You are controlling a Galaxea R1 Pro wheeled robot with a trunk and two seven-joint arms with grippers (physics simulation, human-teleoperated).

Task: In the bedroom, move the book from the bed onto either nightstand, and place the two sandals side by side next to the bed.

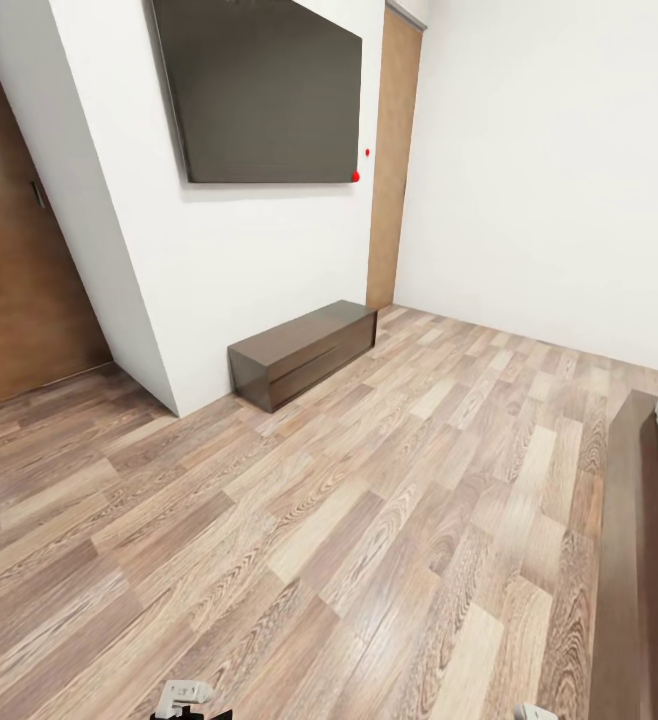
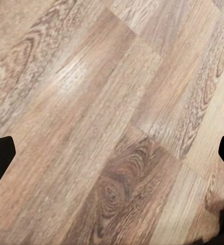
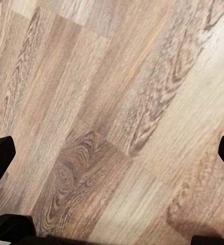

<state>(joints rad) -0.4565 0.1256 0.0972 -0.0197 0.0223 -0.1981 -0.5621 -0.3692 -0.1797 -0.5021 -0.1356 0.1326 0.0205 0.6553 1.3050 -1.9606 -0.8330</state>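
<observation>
Door (image 1: 19,250): left edge, shut.
Low cabinet (image 1: 304,352): centre, set against the wall under the dark screen (image 1: 264,90).
Bed frame (image 1: 639,560): right edge.
My left gripper (image 2: 112,153): spread, empty over bare floor (image 2: 112,102), I judge for travel.
My right gripper (image 3: 112,153): likewise.

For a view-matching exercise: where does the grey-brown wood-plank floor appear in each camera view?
Head view: the grey-brown wood-plank floor fills the lower half, under the white walls.
Left wrist view: it lies beyond the open left gripper.
Right wrist view: it lies beyond the open right gripper.
Shared landmark: the plank grain.
</observation>
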